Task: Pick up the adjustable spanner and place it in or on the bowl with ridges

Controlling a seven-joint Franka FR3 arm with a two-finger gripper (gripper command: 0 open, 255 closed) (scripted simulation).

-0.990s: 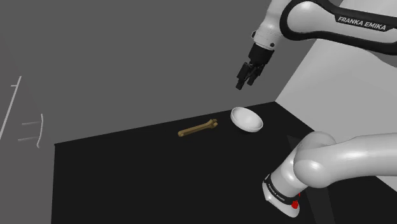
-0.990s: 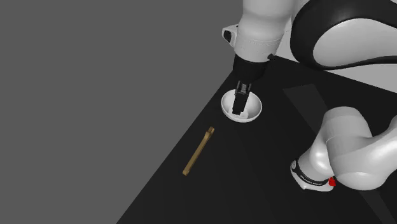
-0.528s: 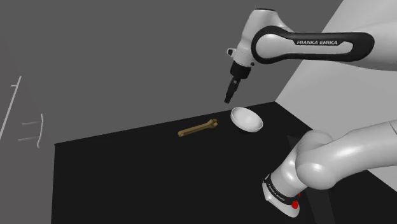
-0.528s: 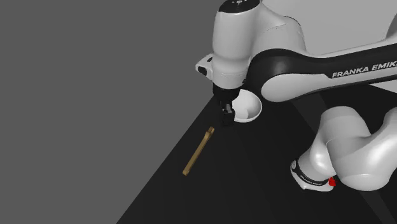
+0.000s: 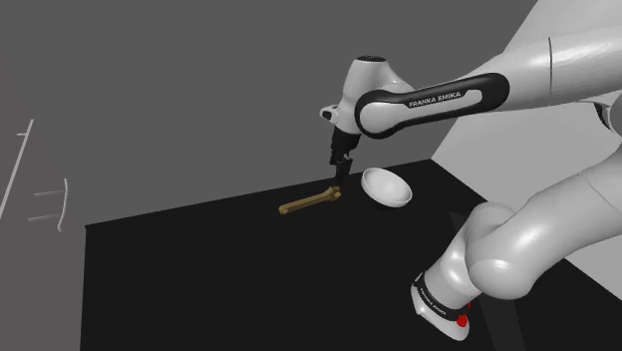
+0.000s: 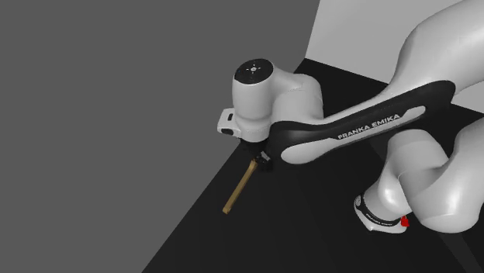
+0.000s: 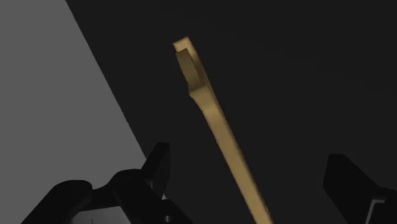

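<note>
A tan adjustable spanner (image 5: 309,203) lies flat on the black table (image 5: 199,269), its jaw end toward the white bowl (image 5: 387,186). My gripper (image 5: 339,174) hangs just above that jaw end, pointing down, a short way to the shoulder view's left of the bowl. In the wrist view the spanner (image 7: 216,121) runs between my two black fingers (image 7: 159,167), which stand wide apart without touching it, so the gripper (image 7: 248,158) is open and holds nothing. In the second exterior view the spanner (image 6: 239,190) shows below the hand, and the arm hides the bowl.
The spanner lies close to the table's far edge, with a grey wall beyond it. My base (image 5: 449,299) stands at the shoulder view's lower right. Thin white rack lines (image 5: 45,194) show on the far left wall.
The arm has swung from above the bowl toward the shoulder view's left and come down over the spanner's jaw end. The fingers stayed open. Spanner and bowl have not moved.
</note>
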